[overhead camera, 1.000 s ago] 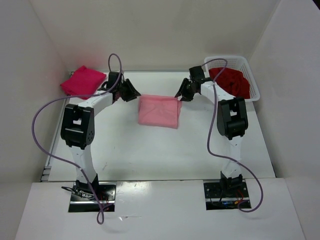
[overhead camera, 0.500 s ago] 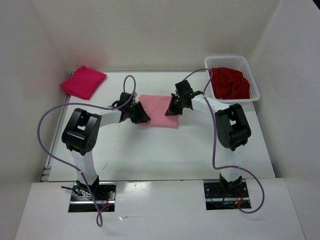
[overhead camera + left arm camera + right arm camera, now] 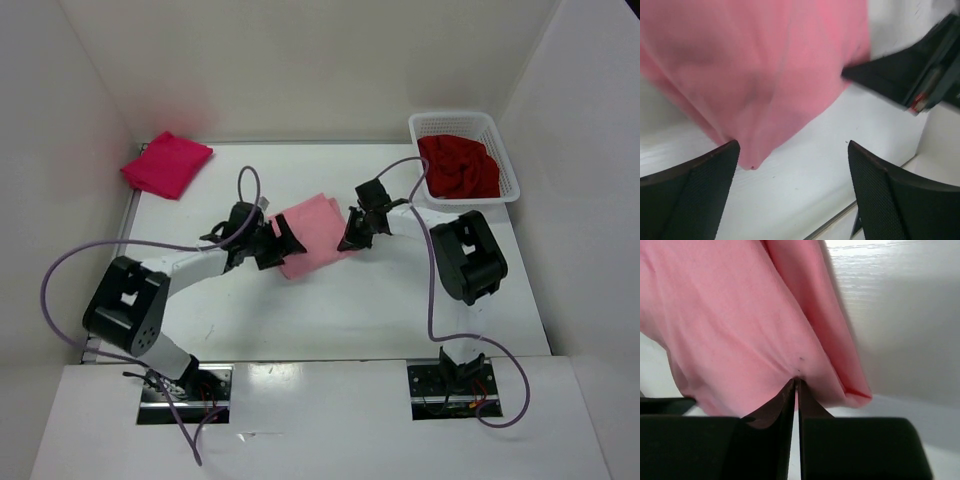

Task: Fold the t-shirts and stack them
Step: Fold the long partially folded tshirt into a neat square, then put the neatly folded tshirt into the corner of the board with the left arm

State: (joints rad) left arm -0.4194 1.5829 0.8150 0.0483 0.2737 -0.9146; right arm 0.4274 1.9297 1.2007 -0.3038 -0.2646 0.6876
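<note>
A folded light pink t-shirt (image 3: 312, 236) lies mid-table, turned at an angle. My right gripper (image 3: 352, 238) is shut on its right edge; in the right wrist view the fingertips (image 3: 796, 386) pinch the pink cloth (image 3: 735, 315). My left gripper (image 3: 283, 245) stands open at the shirt's left corner, and in the left wrist view the pink t-shirt (image 3: 755, 75) lies ahead of the wide-apart fingers (image 3: 695, 195) with bare table between them. A folded crimson-magenta t-shirt (image 3: 167, 164) rests at the far left. A dark red t-shirt (image 3: 458, 166) is bunched in the basket.
The white lattice basket (image 3: 512, 170) stands at the far right corner. White walls enclose the table on three sides. Purple cables loop from both arms over the table. The right gripper's black fingers (image 3: 900, 80) show in the left wrist view.
Both grippers came down from the far side onto the pink t-shirt. The right one shut on its right edge, the left one opened. The shirt has rotated and shifted toward the near left.
</note>
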